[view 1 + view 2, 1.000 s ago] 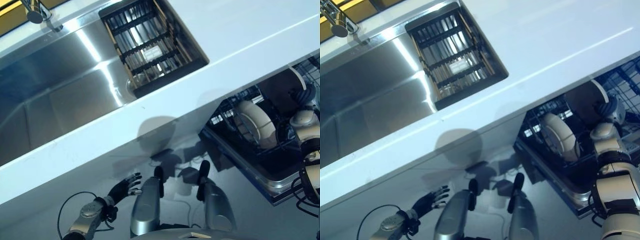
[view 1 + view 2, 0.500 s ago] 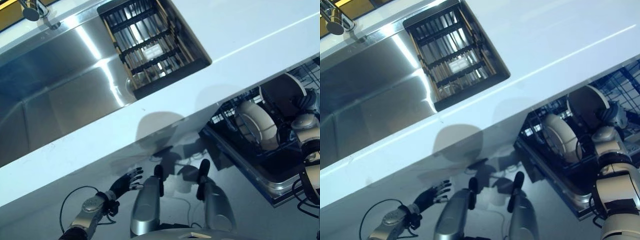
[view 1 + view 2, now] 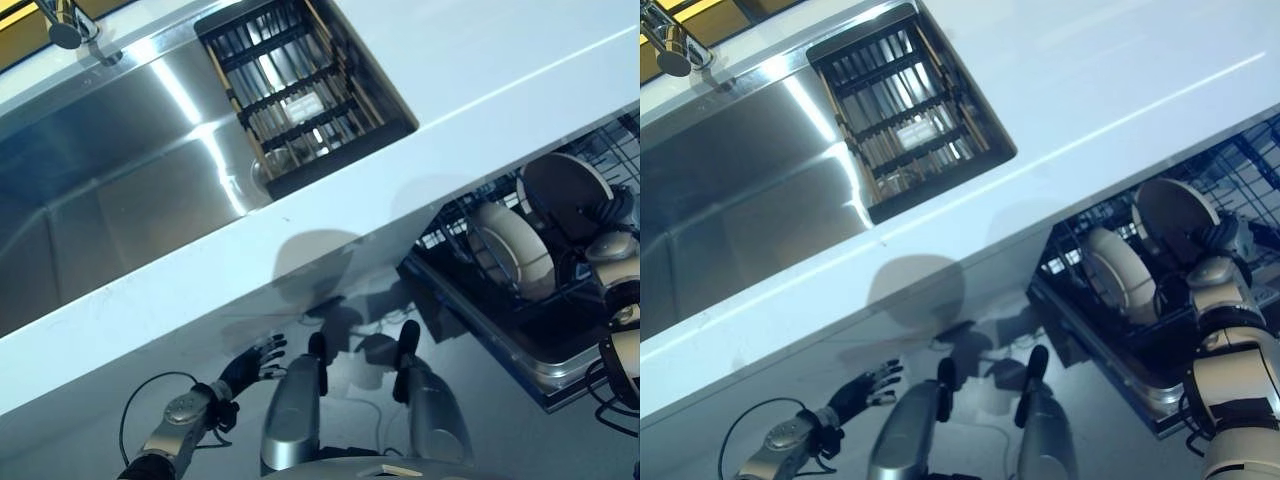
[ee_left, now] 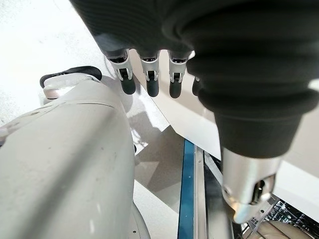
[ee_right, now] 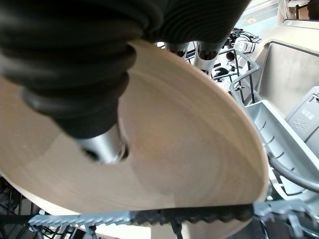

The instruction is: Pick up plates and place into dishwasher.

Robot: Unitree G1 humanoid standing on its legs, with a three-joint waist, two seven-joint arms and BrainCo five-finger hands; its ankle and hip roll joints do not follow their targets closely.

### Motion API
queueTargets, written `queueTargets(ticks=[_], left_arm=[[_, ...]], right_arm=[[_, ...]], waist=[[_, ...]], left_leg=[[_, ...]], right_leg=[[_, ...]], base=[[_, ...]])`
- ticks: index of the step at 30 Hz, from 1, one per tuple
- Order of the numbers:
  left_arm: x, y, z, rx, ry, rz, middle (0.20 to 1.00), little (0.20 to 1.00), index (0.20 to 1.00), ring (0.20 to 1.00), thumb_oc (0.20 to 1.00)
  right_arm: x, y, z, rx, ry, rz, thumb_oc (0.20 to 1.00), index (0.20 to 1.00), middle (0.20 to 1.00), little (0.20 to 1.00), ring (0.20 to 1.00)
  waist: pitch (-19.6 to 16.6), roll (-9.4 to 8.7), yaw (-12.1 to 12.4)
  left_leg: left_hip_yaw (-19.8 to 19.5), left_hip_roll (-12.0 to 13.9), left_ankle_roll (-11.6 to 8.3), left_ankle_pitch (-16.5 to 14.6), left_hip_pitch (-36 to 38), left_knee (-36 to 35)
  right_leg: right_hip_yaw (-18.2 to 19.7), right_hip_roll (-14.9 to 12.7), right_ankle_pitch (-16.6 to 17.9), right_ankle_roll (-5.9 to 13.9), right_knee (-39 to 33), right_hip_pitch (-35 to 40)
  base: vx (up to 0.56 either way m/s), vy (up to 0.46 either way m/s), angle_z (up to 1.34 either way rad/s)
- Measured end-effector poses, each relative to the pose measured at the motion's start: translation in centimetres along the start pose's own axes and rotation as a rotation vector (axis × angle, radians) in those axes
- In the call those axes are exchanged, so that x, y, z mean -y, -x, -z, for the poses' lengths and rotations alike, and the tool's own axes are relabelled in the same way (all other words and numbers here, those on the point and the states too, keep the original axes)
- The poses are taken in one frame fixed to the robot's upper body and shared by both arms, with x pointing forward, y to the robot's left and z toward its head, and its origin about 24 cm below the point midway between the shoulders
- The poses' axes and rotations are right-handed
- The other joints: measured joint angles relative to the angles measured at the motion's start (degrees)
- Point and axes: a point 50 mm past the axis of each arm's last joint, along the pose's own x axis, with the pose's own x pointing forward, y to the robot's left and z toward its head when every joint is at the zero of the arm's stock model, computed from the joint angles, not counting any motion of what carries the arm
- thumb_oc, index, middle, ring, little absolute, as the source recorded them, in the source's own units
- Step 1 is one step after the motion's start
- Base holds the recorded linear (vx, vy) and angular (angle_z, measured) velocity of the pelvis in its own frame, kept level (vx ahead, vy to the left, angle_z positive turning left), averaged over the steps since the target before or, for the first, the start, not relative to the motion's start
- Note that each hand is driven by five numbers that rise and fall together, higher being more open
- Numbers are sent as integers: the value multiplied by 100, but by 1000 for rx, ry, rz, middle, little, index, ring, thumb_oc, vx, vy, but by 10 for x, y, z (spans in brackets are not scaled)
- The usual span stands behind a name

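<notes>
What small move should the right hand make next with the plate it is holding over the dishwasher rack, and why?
Probably lower it a little further. The right hand grips the plate upright above the rack, beside a plate already racked; whether its rim is seated is unclear.

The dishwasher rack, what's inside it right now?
The dishwasher rack holds two plates on edge: a cream plate and a second plate gripped by the right hand. The rack's far end is hidden.

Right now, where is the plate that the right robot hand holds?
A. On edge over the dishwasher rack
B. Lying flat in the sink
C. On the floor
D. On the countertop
A: the right robot hand grips the plate on edge over the dishwasher rack, beside another plate.
</notes>
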Motion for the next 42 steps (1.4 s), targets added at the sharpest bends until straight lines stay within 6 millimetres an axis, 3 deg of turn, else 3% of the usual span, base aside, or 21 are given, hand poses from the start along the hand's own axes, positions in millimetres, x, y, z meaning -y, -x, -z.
queueTargets(ticks=[12, 22, 28, 35, 38, 42], left_arm=[[0, 1, 1, -5, 4, -2, 1000, 1000, 1000, 1000, 1000], [-6, 11, 12, -27, 36, -51, 1000, 1000, 1000, 1000, 1000], [-7, 23, 33, -87, 86, -94, 1000, 1000, 1000, 1000, 1000], [5, 34, 63, -201, 106, -95, 1000, 1000, 1000, 1000, 1000], [9, 40, 75, -225, 146, -116, 1000, 1000, 1000, 1000, 1000], [15, 43, 83, -238, 183, -128, 1000, 1000, 1000, 1000, 1000]], right_arm=[[0, 1, 2, 6, -57, -1, 1000, 1000, 1000, 1000, 1000], [4, 7, 22, -27, -324, -12, 1000, 1000, 1000, 1000, 1000], [-3, 18, 51, -67, -320, -96, 1000, 1000, 1000, 1000, 1000], [-3, 29, 79, -124, -369, -128, 1000, 1000, 1000, 1000, 1000], [-1, 33, 77, -90, -419, -126, 1000, 1000, 1000, 1000, 1000], [0, 39, 60, 5, -560, -125, 1000, 1000, 1000, 1000, 1000]], waist=[[1, -33, -30], [-242, -377, -80], [-753, -585, -235], [-1203, -607, -354], [-1359, -583, -405], [-1484, -580, -534]], left_leg=[[60, -23, 15, 9, 364, -182], [304, -29, 17, 14, 982, -538], [417, -57, 19, 14, 1380, -804], [557, -86, 71, 11, 1721, -1069], [641, -90, 64, 39, 1854, -1194], [654, -110, 71, 93, 1936, -1336]], right_leg=[[29, 11, 79, 60, -274, 380], [194, 36, 101, 69, -461, 803], [262, 37, 80, 122, -617, 1101], [349, 29, -2, 166, -708, 1338], [356, 26, 1, 167, -712, 1368], [370, 32, 30, 205, -761, 1406]], base=[[28, 9, -1], [70, 6, -9], [62, 34, -7], [79, 47, -9], [37, 27, -13], [16, 4, -1]])
